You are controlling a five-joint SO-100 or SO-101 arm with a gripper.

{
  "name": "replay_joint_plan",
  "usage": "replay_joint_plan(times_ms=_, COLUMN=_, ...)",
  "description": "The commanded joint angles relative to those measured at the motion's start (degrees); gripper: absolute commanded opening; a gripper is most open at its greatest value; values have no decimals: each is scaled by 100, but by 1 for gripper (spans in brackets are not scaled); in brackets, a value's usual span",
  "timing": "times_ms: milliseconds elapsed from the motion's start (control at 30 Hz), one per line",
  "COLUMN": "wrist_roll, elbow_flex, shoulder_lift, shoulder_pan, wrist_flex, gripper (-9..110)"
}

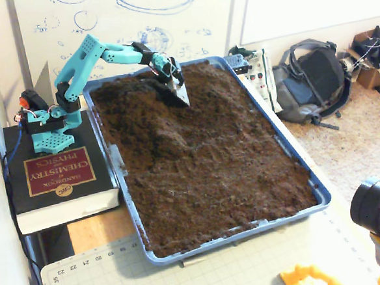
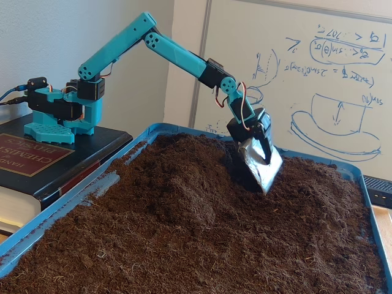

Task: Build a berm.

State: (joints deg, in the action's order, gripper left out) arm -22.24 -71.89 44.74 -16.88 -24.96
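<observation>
Soil berm (image 2: 184,202); "CHEMISTRY" handbook (image 1: 60,172)

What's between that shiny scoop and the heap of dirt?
Nothing but loose soil. In both fixed views the scoop digs into the dirt just behind the heap, with no other object between them.

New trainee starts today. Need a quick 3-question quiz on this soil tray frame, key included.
1. True or false: the arm's base stands on a book.
2. The scoop at the arm's tip is: A) high above the soil, B) down at the soil, C) outside the tray.
3. In a fixed view, where is the berm?

Key: 1 true. 2 B. 3 Upper-left part of the tray, near the arm.
</observation>
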Motion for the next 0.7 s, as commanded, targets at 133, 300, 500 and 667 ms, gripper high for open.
replay_joint_plan(times_ms=133, wrist_roll=9, elbow_flex=809, shoulder_lift=-308, shoulder_pan=-290, wrist_flex=79, gripper=0)
replay_joint_plan(times_ms=300, wrist_roll=9, elbow_flex=1090, shoulder_lift=-606, shoulder_pan=-457, wrist_flex=0, gripper=0)
replay_joint_plan(times_ms=500, wrist_roll=79, elbow_flex=809, shoulder_lift=-940, shoulder_pan=-633, wrist_flex=0, gripper=0)
replay_joint_plan(times_ms=667, wrist_roll=79, elbow_flex=316, shoulder_lift=-1011, shoulder_pan=-791, wrist_flex=0, gripper=0)
